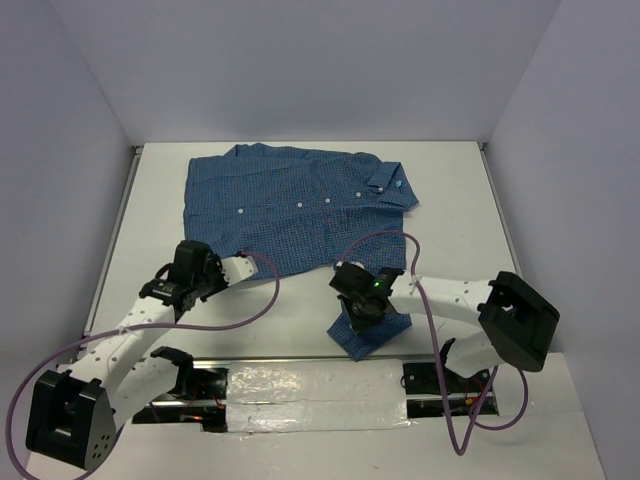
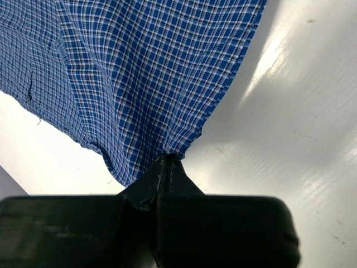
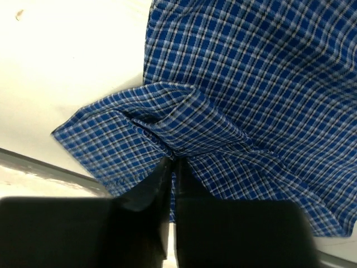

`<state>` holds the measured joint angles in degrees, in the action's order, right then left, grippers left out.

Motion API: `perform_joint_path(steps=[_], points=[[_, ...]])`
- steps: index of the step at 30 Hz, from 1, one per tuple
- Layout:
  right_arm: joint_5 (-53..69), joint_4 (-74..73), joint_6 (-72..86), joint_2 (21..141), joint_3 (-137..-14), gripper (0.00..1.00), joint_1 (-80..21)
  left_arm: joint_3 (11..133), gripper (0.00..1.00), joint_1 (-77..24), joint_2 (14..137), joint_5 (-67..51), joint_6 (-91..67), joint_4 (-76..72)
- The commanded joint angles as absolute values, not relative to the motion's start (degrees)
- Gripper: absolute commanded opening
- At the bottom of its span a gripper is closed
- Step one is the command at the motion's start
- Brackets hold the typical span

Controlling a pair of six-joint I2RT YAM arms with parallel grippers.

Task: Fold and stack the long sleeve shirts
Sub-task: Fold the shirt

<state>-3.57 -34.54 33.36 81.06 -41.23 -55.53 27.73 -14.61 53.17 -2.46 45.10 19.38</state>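
My white table [image 1: 470,200] carries the blue checked shirt [image 1: 290,205] spread button-side up across its far half, collar toward the right edge. One flap reaches toward the near edge, ready, I judge, to be folded over the body. My left pincer [image 2: 169,163] is clamped together on the hem at the shirt's near left corner to keep it taut, and my right pincer [image 3: 172,163] is pinched nearly together on a bunched fold of that flap.
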Motion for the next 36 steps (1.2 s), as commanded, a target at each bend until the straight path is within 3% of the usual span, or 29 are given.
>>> perform_joint_path(steps=[1, 8, 12, 21, 26, 33, 36], points=[[-4.5, -34.5, 34.1, 80.2, -41.1, 0.00, -56.1, 27.3, 0.00, -14.9, 51.9, -1.9, 46.1, 19.2], [-8.6, -45.3, 39.9, 65.4, -43.1, 0.00, -56.4, 28.7, 0.00, -14.8, 49.8, -0.5, 45.3, 27.0], [-8.2, -51.1, 44.1, 56.5, -44.2, 0.00, -56.4, 28.3, 0.00, -14.8, 41.8, -0.4, 48.2, 34.1], [-13.3, -67.0, 49.4, 40.1, -63.2, 0.00, -56.5, 31.3, 0.00, -14.8, 35.8, -4.7, 51.0, 47.0], [-18.2, -67.9, 47.0, 39.5, -76.5, 0.00, -56.5, 34.0, 0.00, -14.8, 37.4, -9.1, 52.9, 49.6], [-25.2, -65.9, 36.6, 48.5, -95.2, 0.00, -56.4, 42.1, 0.00, -14.7, 43.6, -19.1, 52.7, 59.0], [-27.9, -62.7, 29.9, 49.6, -96.2, 0.00, -56.3, 41.6, 0.00, -14.4, 44.6, -18.5, 49.9, 57.1]])
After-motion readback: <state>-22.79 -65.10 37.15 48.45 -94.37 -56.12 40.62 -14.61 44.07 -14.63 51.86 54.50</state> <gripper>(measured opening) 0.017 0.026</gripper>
